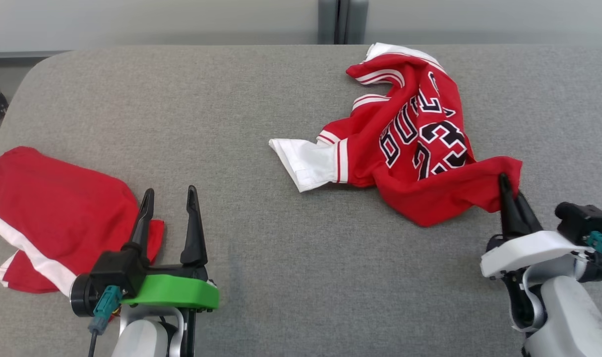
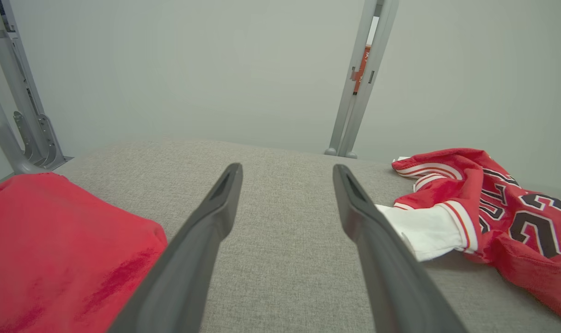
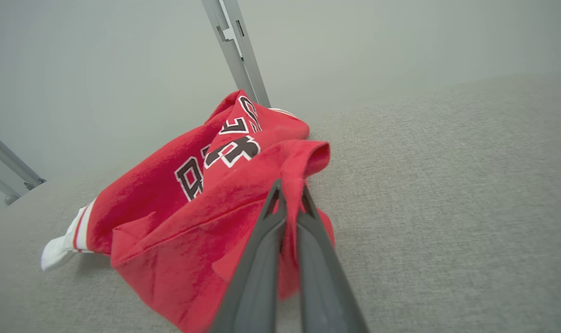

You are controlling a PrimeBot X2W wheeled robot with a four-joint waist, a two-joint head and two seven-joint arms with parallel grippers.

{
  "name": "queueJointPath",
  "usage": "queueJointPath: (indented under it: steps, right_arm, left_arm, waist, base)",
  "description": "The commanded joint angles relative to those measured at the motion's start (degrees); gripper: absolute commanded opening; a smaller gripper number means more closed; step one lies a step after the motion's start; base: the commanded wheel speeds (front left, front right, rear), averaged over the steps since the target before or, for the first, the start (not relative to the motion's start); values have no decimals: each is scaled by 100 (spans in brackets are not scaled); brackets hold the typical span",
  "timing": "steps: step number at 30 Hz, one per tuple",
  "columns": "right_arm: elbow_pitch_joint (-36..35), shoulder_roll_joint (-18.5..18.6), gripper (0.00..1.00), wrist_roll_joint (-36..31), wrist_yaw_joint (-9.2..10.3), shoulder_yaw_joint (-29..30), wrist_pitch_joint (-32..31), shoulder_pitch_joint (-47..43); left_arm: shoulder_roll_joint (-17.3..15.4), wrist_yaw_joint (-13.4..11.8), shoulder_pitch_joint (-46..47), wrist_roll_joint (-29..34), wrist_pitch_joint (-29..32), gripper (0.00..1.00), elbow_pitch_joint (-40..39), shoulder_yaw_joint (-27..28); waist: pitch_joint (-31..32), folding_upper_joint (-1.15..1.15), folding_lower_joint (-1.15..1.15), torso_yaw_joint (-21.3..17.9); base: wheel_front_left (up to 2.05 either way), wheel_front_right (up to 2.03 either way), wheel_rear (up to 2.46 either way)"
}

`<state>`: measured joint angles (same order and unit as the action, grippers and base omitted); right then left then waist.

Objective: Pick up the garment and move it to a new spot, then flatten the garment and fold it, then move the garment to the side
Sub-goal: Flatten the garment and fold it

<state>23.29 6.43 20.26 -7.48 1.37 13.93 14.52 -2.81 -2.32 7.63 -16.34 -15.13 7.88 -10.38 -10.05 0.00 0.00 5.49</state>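
Jaws: right gripper [image 1: 510, 188] pinches jersey [image 1: 415, 193] corner, left gripper [image 1: 170, 189] spread; lettering [image 1: 430, 141] partly hidden.

Dark tapered fingers [image 1: 194, 228], green bracket [image 1: 174, 292] on the left gripper [image 1: 170, 191], white on the right gripper [image 1: 511, 190], teal connectors [image 1: 105, 302], pale forearms [image 1: 569, 317]

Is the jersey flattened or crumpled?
Crumpled: the jersey lies bunched in folds, lettering distorted, one corner pinched in the right gripper.
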Motion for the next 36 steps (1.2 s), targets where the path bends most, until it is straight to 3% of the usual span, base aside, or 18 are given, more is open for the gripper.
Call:
queueJointPath:
  steps: [1,7,13,14,15,22,29,36]
  right_arm:
    - [-149,100,0,-116,-3,141,6,-122]
    - [-841,272,0,-760,-2,861,-123,-513]
    - [-1405,52,0,-1275,-1,1331,-326,-987]
    - [-1390,31,16,-1367,0,1433,-404,-1071]
    - [-1359,-2,100,-1409,0,1489,-449,-1114]
    - [-1350,-253,100,-1412,-2,1608,-243,-1073]
    - [-1930,-336,100,-1043,-2,942,85,-949]
    - [-1908,-350,100,-791,-2,579,129,-1014]
  left_arm:
    - [-17,-13,-45,48,-3,100,-11,26]
    - [-17,-13,-73,41,-4,100,-38,30]
    - [-18,-31,-15,-44,-3,100,-55,-37]
    - [-18,-31,-10,-52,-3,100,-52,-53]
    - [-17,-29,-8,-57,-3,100,-50,-68]
    - [-17,3,-32,-17,-4,100,-9,-70]
    - [-18,45,-11,16,-3,100,45,-14]
    - [-17,81,40,-41,-3,100,136,-146]
  waist:
    - [79,0,0,-154]
    - [140,0,0,-407]
    - [120,0,0,-552]
    - [114,0,0,-569]
    - [111,0,0,-581]
    - [120,0,0,-678]
    - [174,0,0,-779]
    - [163,0,0,-892]
  base:
    - [0,0,0]
    - [0,0,0]
    - [0,0,0]
    - [0,0,0]
    - [0,0,0]
    - [0,0,0]
    - [0,0,0]
    - [0,0,0]
